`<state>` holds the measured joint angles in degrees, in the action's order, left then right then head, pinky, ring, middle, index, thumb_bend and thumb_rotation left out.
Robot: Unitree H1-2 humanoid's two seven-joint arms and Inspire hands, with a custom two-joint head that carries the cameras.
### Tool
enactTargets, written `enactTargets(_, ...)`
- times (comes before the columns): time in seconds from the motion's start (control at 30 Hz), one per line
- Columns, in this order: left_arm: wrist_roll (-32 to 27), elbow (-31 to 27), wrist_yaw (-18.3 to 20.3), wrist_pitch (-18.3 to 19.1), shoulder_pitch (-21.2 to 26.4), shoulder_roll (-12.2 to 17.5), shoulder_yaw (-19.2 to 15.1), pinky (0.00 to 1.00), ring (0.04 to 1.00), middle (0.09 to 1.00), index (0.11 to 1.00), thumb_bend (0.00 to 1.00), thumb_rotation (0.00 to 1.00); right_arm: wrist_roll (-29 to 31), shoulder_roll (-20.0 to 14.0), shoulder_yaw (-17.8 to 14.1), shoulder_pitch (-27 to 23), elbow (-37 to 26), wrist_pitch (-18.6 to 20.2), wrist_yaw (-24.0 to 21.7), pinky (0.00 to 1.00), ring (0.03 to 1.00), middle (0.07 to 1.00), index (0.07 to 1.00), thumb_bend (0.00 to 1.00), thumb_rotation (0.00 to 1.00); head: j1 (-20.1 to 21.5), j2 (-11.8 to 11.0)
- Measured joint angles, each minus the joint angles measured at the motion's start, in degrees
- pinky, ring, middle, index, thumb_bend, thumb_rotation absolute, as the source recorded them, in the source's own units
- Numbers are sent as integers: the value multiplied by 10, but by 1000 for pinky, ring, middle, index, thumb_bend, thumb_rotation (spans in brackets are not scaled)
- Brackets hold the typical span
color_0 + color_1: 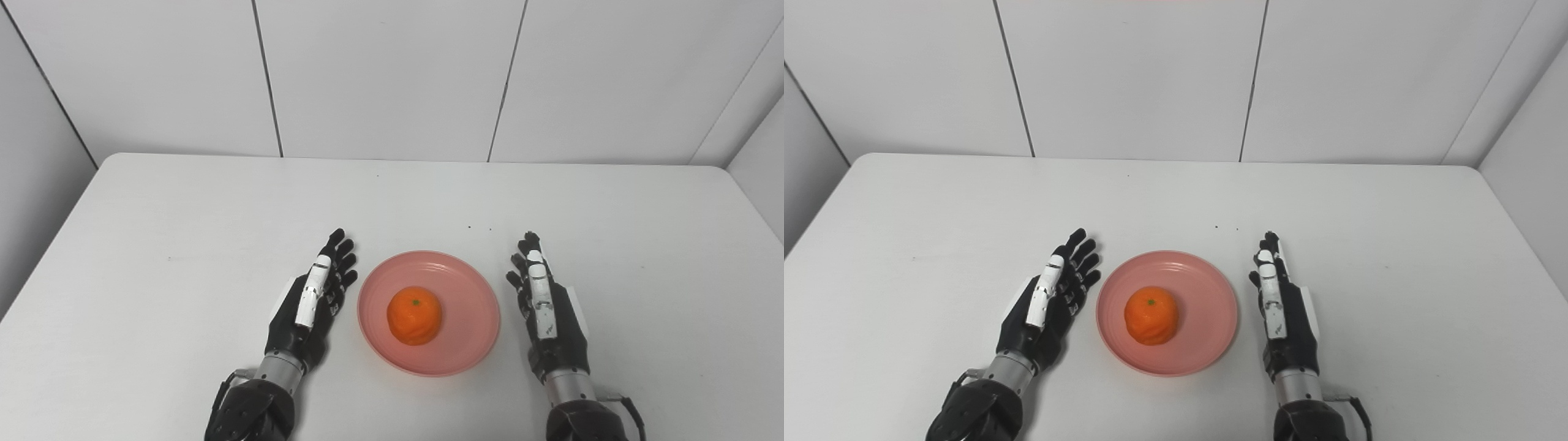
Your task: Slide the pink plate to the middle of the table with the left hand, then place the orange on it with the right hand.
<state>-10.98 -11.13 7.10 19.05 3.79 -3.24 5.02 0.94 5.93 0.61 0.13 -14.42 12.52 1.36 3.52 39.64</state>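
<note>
orange point(414, 315) on pink plate point(471, 294) | left hand point(312, 303) fingers spread, empty | right hand point(545, 306) same

No legible text, label, brand, number or sign is showing in either eye view. The pink plate point(429, 352), the orange point(414, 315), the white table point(184, 245) and the wall panels point(386, 73) are all presenting plain, unmarked surfaces. The left hand point(312, 303) and right hand point(542, 306) are likewise showing no readable markings.
</note>
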Motion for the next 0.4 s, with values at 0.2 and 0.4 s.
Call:
enactTargets(0.2, 0, -2, 0, 0, -3, 0, 0, 1000, 1000, 1000, 1000, 410, 1000, 0, 0, 0, 0, 0, 0, 6, 959, 975, 988, 992, 281, 1000, -1, -1)
enactTargets(0.4, 2, -2, 0, -5, -4, 0, 1, 1000, 1000, 1000, 1000, 417, 1000, -2, 0, 0, 2, 1, 0, 10, 958, 973, 985, 989, 278, 1000, -1, -2)
